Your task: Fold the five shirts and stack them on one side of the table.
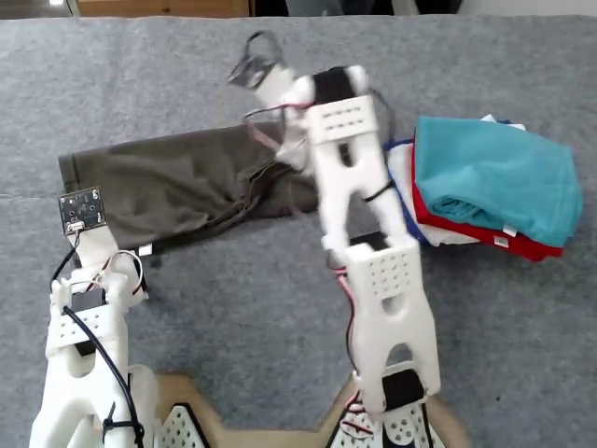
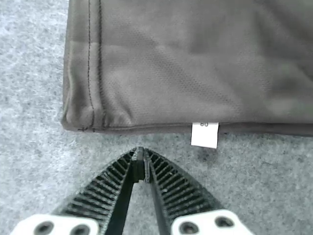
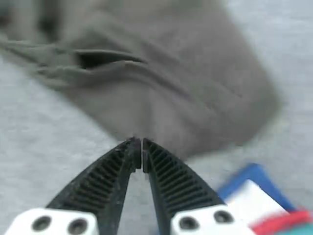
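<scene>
Left wrist view has the left gripper (image 2: 139, 152) at the front, its fingers pressed together on nothing, with the tips over the bare grey table (image 2: 39, 122) just short of the dark shirt (image 2: 195, 63). The shirt's near hem runs straight across in front of the tips, and a white tag (image 2: 204, 134) pokes out from it just beside them. In the high view the shirt lies with its long axis across the table, one end by the left arm and the other rumpled under the right arm. The right gripper (image 3: 142, 143) hangs over that rumpled end (fingers also together, holding nothing). Each arm is therefore nearest its own end of the shirt, and I judge that the next fold needs both grippers to open and take the near edge. Farthest along, the stack of folded shirts (image 1: 494, 187) sits near the shirt's right end.
</scene>
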Controlling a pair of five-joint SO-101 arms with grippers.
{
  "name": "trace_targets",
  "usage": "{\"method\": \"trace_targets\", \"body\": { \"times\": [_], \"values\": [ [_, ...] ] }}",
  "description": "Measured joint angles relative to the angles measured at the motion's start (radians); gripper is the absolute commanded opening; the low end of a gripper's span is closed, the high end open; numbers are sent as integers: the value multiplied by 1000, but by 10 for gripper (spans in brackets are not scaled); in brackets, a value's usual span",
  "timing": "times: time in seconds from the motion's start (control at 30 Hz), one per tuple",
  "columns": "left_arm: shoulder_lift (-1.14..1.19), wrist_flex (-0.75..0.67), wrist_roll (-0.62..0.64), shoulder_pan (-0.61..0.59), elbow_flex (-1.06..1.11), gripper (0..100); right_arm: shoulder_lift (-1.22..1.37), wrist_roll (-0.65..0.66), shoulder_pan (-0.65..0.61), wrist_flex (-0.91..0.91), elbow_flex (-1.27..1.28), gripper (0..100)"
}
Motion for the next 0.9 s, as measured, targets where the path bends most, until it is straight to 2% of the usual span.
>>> {"method": "trace_targets", "body": {
  "times": [0.1, 0.27, 0.37, 0.53, 0.83, 0.9],
  "values": [
    [0, 0, 0, 0, 0, 30, -2, -32, -74, -100, 100, 15],
    [0, 0, 0, 0, 5, 30, 95, -98, -84, -325, 176, 15],
    [0, 0, 0, 0, 5, 30, 170, -146, -87, -368, 161, 15],
    [0, 0, 0, 0, 5, 30, 212, -161, -91, -315, 6, 15],
    [0, 3, 0, 0, 3, 30, 213, -161, -87, -9, -341, 15],
    [-6, 64, -3, -2, -40, 32, 212, -161, -61, 0, -359, 15]
  ]
}}
